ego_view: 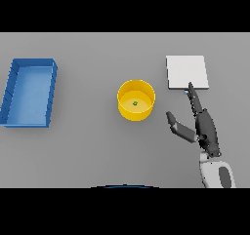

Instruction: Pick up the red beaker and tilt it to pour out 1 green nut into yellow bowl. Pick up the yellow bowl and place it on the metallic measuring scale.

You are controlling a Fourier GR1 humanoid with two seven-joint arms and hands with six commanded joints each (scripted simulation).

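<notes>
Grey counter (97, 151) carries a blue rectangular tray (29, 92) far left, a flat metallic square measuring scale (187, 72) and a round yellow bowl (136, 100) holding one green nut (135, 103). Right hand (202, 124) is spread and empty in front of the scale; a clumsy sideways reach could tip the bowl.

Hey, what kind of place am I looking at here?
Probably a lab-style test bench, not a home. On a plain grey table stand a yellow bowl holding a green nut, a flat metallic measuring scale and a blue tray. The right hand reaches in, fingers straight.
</notes>
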